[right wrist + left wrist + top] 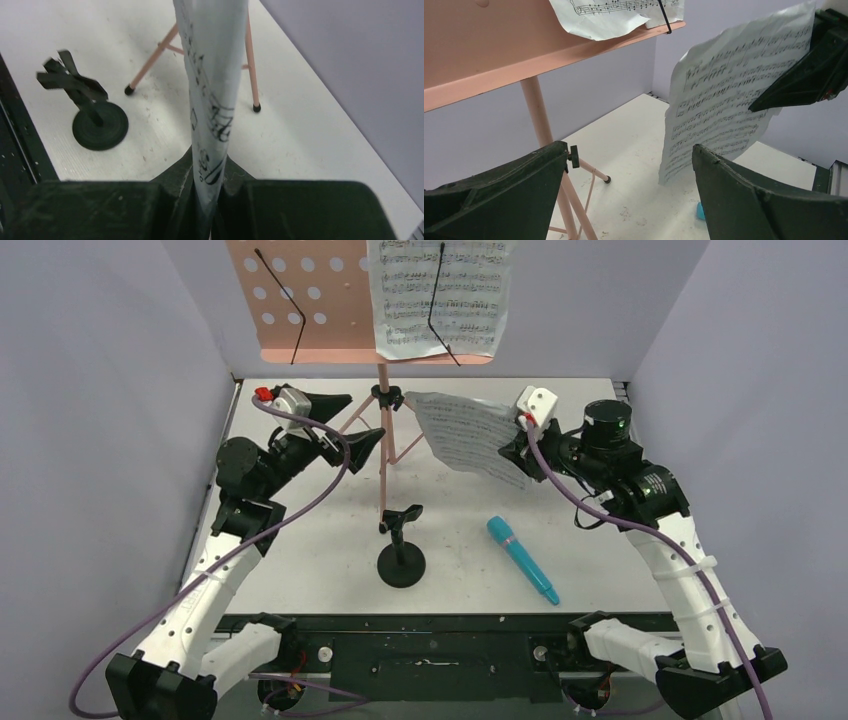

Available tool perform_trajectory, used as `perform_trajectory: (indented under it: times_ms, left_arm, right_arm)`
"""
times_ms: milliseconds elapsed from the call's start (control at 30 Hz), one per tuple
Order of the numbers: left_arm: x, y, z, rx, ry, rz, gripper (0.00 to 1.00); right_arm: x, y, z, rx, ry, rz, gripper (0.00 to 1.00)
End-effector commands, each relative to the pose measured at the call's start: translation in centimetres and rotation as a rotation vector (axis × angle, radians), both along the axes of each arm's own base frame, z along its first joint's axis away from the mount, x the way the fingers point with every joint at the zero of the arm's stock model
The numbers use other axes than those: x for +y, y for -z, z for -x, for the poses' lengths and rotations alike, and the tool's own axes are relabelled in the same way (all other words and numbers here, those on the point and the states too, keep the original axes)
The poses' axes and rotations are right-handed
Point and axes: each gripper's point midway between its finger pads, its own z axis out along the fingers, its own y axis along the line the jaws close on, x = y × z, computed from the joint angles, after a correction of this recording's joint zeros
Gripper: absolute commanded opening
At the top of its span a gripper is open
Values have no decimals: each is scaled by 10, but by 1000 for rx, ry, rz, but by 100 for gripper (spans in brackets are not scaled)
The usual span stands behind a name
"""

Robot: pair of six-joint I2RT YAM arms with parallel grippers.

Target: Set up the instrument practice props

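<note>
Left jaws wide apart, right jaws clamped.

Music stand (340,338) top beyond frame.

Top camera overlooks the table (330,570) from its near edge; both close wrist cameras share the music page (724,110).

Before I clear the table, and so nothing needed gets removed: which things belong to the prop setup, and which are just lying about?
Belong: pink music stand, sheet on its desk, second sheet pinched in the right gripper, teal microphone, black mic stand.
Not props, only fixtures: white table, pale walls.
</note>
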Motion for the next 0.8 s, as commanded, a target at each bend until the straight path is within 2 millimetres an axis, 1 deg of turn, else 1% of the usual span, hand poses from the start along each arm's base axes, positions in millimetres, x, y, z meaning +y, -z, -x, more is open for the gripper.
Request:
perform_trajectory:
  times_ms: [0, 167, 267, 300, 467, 600, 667, 767]
  left_arm:
    - [5, -9, 11, -42, -4, 14, 96]
    - [2, -7, 23, -55, 35, 6, 97]
    - [2, -7, 24, -62, 38, -2, 98]
    - [3, -7, 24, -65, 32, -8, 99]
    - [11, -3, 25, -68, -13, -14, 99]
    - [15, -3, 28, -65, -32, -7, 100]
    - [13, 0, 29, -53, -21, -16, 93]
    - [11, 2, 32, -49, -3, -58, 92]
  right_arm:
    - [35, -77, 5, -133, -148, -224, 5]
    - [51, -114, 15, -137, -228, -358, 5]
    - [55, -131, 16, -150, -246, -407, 5]
    - [56, -134, 15, -149, -249, -417, 5]
    - [62, -142, 18, -149, -292, -430, 5]
    - [66, -143, 19, -129, -320, -438, 5]
    - [68, -141, 22, -121, -346, -438, 5]
    - [71, -139, 24, -115, -359, -437, 5]
